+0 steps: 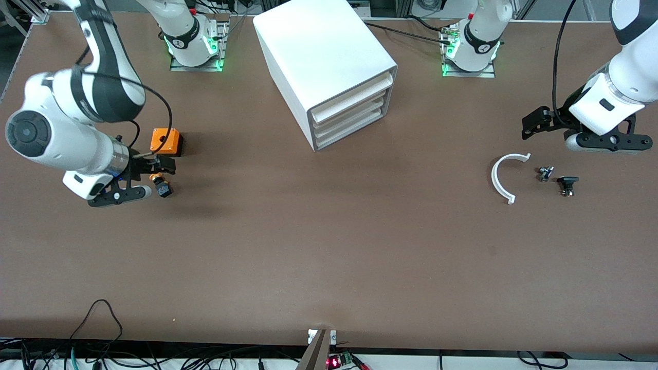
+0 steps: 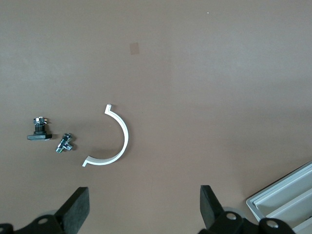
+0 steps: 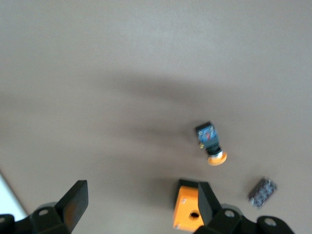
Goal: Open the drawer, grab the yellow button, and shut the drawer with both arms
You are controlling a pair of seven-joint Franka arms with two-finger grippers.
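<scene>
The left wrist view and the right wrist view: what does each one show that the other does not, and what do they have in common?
Only the left wrist view shows the white curved piece, two small metal parts beside it, and a corner of the cabinet with its drawers shut.

Only the right wrist view shows the button lying on its side, the orange cube with a hole, and a small dark ribbed block.

Both show the brown table and that arm's own jaws open, holding nothing.
</scene>
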